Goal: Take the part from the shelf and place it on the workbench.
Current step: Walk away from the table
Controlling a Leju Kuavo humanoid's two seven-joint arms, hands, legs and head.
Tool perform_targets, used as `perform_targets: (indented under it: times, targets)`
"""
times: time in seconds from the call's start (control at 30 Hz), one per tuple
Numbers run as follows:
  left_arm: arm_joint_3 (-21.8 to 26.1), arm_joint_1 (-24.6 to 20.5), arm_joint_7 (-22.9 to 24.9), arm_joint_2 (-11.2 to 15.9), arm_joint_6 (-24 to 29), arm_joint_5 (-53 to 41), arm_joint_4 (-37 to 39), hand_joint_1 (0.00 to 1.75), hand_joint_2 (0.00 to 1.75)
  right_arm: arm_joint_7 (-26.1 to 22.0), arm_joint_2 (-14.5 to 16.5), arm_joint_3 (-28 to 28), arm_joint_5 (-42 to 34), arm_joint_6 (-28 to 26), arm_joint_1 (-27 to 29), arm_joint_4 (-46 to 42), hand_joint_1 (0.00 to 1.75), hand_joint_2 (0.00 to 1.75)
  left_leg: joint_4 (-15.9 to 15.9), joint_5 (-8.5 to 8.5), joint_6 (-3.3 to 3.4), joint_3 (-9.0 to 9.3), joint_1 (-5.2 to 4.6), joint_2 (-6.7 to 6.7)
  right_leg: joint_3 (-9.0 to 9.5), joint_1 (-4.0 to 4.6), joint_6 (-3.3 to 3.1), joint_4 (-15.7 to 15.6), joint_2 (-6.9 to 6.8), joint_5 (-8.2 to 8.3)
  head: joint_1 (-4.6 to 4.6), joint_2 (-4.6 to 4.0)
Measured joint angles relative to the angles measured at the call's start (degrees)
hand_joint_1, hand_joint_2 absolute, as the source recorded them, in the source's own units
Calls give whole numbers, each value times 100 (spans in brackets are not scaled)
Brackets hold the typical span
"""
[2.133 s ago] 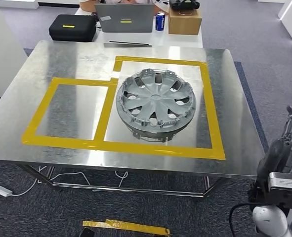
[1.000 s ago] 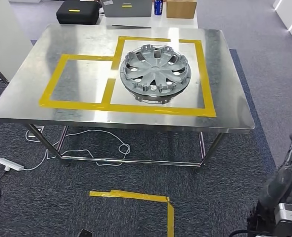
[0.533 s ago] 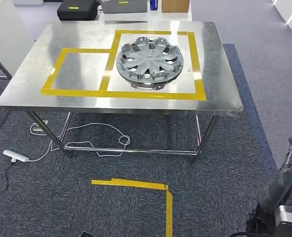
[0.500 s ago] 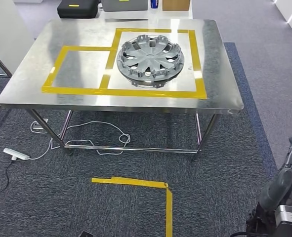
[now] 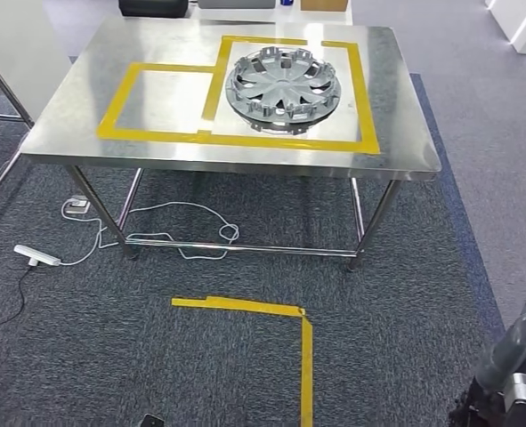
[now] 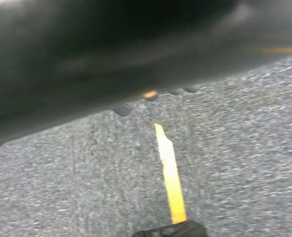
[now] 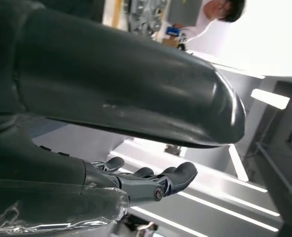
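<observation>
The grey plastic multi-spoke wheel cover (image 5: 283, 85) lay flat on the steel workbench (image 5: 408, 133), inside the larger yellow-tape rectangle (image 5: 369, 124). Right hand (image 7: 144, 180) hung low beside the body, fingers extended and apart, holding nothing. Left hand's state could not be told.

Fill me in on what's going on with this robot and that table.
Nothing is being handled right now. The grey wheel cover lies on the steel workbench, inside the larger yellow-taped box. The robot stands off from the bench, over the grey carpet and a floor tape mark. Its right hand holds nothing, fingers extended.
</observation>
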Motion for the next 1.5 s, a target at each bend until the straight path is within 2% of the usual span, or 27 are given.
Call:
perform_targets:
  times: [0.07,0.1,0.13,0.2,0.23,0.33,0.37,0.4,0.43,0.5,0.57,0.6,0.67,0.73,0.83,0.87,0.9,0.97,1.03,1.07,1.13,1.23,1.3,1.37,1.4,1.43,1.5]
  targets:
    - [17,6,-1,-11,10,6,0,0,0,-7,94,-141,-47,32,56,3,0,0,7,109,-25,-95,-23,-2,677,41,-76,-917,-2,-52,-4,0]
    - [23,10,-2,-15,12,10,0,0,0,-14,146,-216,-61,73,81,4,0,0,5,170,-47,-124,-18,1,873,65,-95,-1220,0,-121,-5,0]
    - [27,15,-4,-19,15,13,0,0,0,-22,202,-292,-69,131,112,8,0,0,-5,233,-73,-152,-9,4,934,86,-106,-1382,2,-141,-5,0]
    - [39,30,-7,-21,15,16,1,0,0,-26,338,-445,-69,267,173,32,0,0,-10,268,-137,-228,17,0,842,88,-152,-1451,-2,-24,2,0]
    - [46,39,-9,-23,15,17,2,0,0,-20,408,-510,-67,324,190,52,0,0,68,137,-172,-277,25,-8,789,76,-192,-1470,-7,45,-3,0]
    - [66,52,-13,-27,15,18,2,0,0,2,578,-655,-62,422,214,132,0,0,958,-685,-277,-505,80,-24,599,53,-266,-1430,-23,206,-28,0]
    - [72,51,-13,-27,15,18,2,0,0,5,620,-694,-63,437,221,158,0,0,1308,-854,-306,-559,104,-23,513,49,-264,-1398,-27,251,-29,0]
    - [81,50,-13,-27,15,18,2,0,0,8,664,-736,-64,448,224,185,0,0,1529,-880,-330,-554,124,-23,420,40,-253,-1360,-30,292,-28,0]
    - [92,50,-13,-27,15,18,2,0,0,11,705,-776,-66,458,228,210,0,0,1580,-785,-353,-473,143,-23,322,27,-235,-1314,-30,327,-31,0]
    - [114,49,-13,-27,19,18,2,0,0,19,777,-855,-67,494,239,252,0,0,1151,-486,-394,-64,182,-24,138,-7,-192,-1194,-28,372,-33,0]
    - [124,40,-13,-32,22,17,2,0,0,47,834,-943,-65,570,245,287,0,0,492,-439,-402,387,190,-44,-7,-18,-137,-1065,-24,397,-36,0]
    - [126,35,-14,-36,23,16,2,0,0,65,863,-990,-64,616,244,305,0,0,279,-490,-386,510,185,-56,-56,-15,-106,-1015,-22,414,-37,0]
    - [130,28,-15,-45,28,15,2,0,0,91,937,-1101,-73,725,244,373,0,0,165,-548,-310,530,171,-71,-113,-14,-37,-974,-19,466,-32,0]
    - [135,31,-15,-53,32,14,2,0,0,99,1031,-1235,-102,851,250,477,0,0,147,-503,-208,470,178,-54,-194,-26,30,-870,-9,354,-28,0]
    - [144,30,-15,-57,35,9,2,0,0,96,1131,-1404,-136,950,253,614,0,0,136,-372,-61,322,158,-27,-499,-40,94,-24,2,-301,-3,0]
    - [148,28,-15,-57,35,8,2,0,0,95,1151,-1442,-143,957,254,652,0,0,138,-321,-39,258,137,-20,-599,-41,99,342,3,-477,0,0]
    - [151,28,-15,-57,35,7,2,0,0,94,1171,-1473,-150,962,255,688,0,0,140,-269,-25,194,114,-13,-640,-41,94,593,3,-545,0,0]
    - [158,26,-15,-56,35,4,2,0,0,93,1206,-1522,-161,968,257,746,0,0,142,-166,-11,67,61,-8,-431,-32,40,517,3,-358,-2,0]
    - [161,24,-15,-61,35,1,2,0,0,96,1226,-1549,-164,983,249,773,0,0,143,-72,-12,-30,21,-13,144,9,-75,-257,2,-125,-7,0]
    - [162,23,-15,-67,38,-2,1,0,0,112,1240,-1563,-161,1012,239,780,0,0,145,-29,-23,-62,9,-16,445,33,-125,-692,-2,-108,-10,0]
    - [166,23,-15,-80,51,-4,0,0,0,172,1284,-1618,-104,1104,223,803,0,0,145,48,-73,-85,14,-16,737,82,-180,-1190,-8,-171,-1,0]
    - [180,27,-15,-94,97,-4,1,0,0,237,1410,-1808,98,1349,209,1013,0,0,182,57,-177,-128,49,-20,692,84,-236,-1315,-15,-37,29,0]
    - [204,46,-15,-101,122,5,1,0,0,251,1514,-1980,238,1571,188,1324,0,0,503,-323,-250,-238,71,-33,619,54,-285,-1369,-28,89,0,0]
    - [246,69,-13,-104,139,29,0,0,0,266,1639,-2225,378,1853,145,1798,0,0,1147,-831,-326,-390,110,-37,517,52,-305,-1365,-38,170,-23,0]
    - [271,80,-9,-104,147,42,0,0,0,283,1713,-2385,450,2000,101,2099,0,0,1425,-948,-359,-424,132,-37,462,49,-297,-1352,-41,205,-21,0]
    - [295,90,-5,-104,156,52,0,0,0,309,1779,-2555,519,2135,47,2406,0,0,1562,-946,-386,-400,148,-37,411,43,-286,-1334,-42,234,-21,0]
    - [339,112,6,-105,179,57,-1,0,0,405,1909,-2958,634,2314,-86,3093,0,0,1196,-688,-425,-52,179,-48,320,19,-247,-1259,-22,277,-23,0]
